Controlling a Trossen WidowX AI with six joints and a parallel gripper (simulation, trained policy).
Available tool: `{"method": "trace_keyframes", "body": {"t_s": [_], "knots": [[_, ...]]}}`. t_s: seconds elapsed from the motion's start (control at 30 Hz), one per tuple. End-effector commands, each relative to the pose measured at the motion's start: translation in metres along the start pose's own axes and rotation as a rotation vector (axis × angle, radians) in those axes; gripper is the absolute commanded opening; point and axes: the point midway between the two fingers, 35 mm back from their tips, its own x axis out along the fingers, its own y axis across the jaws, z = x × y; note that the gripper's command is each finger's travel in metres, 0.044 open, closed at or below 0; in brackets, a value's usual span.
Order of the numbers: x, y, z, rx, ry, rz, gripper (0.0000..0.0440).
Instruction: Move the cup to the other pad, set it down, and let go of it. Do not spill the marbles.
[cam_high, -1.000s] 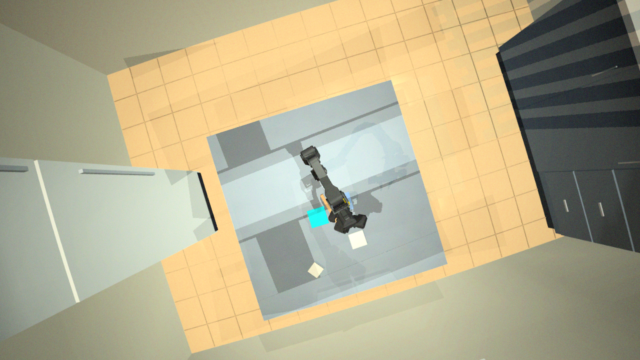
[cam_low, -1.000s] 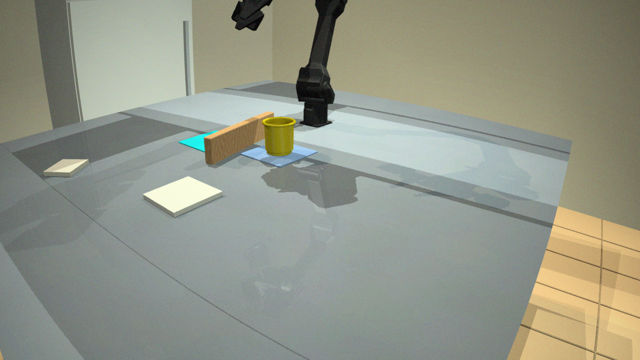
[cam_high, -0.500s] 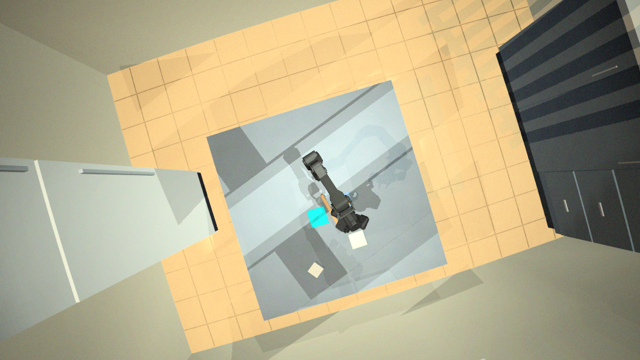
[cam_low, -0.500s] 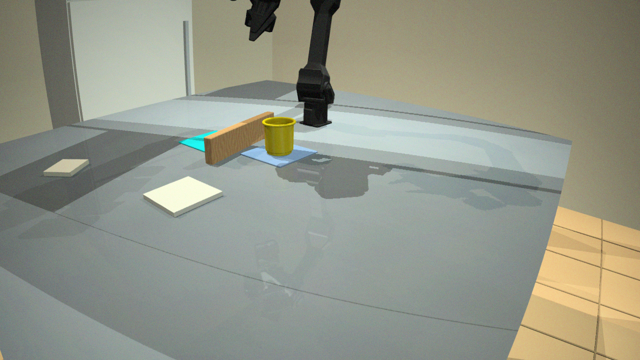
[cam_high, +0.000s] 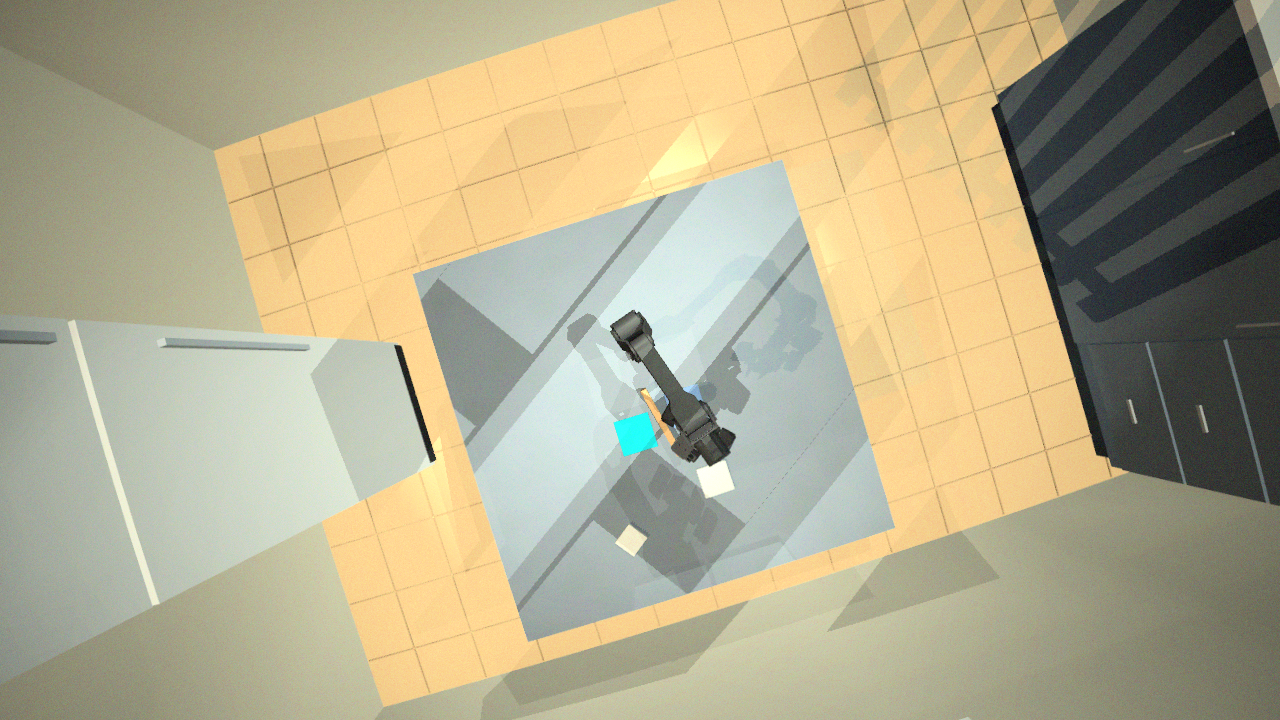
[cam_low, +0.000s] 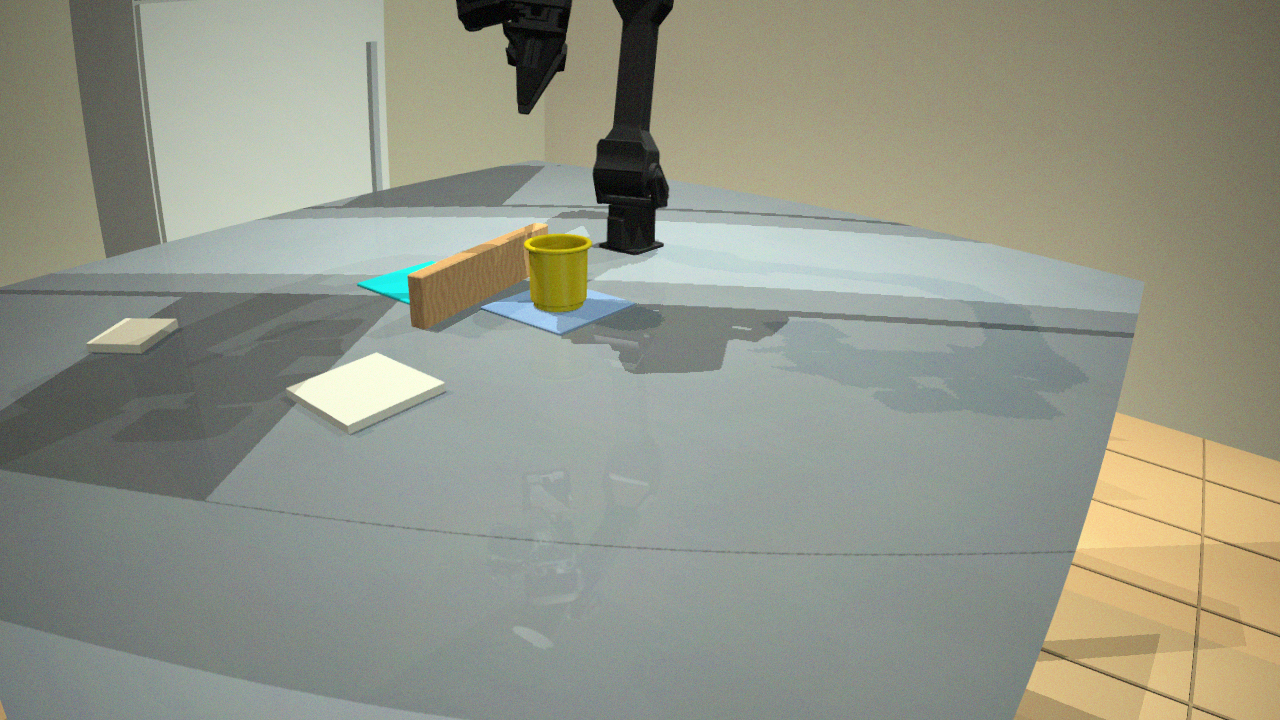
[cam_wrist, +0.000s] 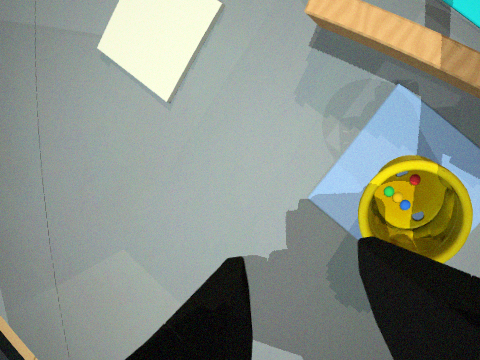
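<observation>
READABLE TEXT: you are seeing none | LABELS AND BRANDS: you are finding none that can be read | NUMBERS: none are showing for you to read | SIGNS: you are looking at views where none are appearing legibly

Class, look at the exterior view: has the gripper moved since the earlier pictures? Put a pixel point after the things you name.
Yes. Against the white door behind, the gripper (cam_low: 525, 111) (cam_wrist: 302, 263) (cam_high: 712, 458) has come lower and shifted rightward in the exterior picture, away from the door's handle (cam_low: 374, 116).
</observation>
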Motion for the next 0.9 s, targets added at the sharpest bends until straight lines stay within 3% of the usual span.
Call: {"method": "trace_keyframes", "body": {"t_s": [0.0, 0.87], "knots": [[0.006, -0.007, -0.002, 0.019, 0.016, -0.057, 0.0148], [0.046, -0.054, -0.021, 0.117, 0.107, -0.411, 0.0167]]}}
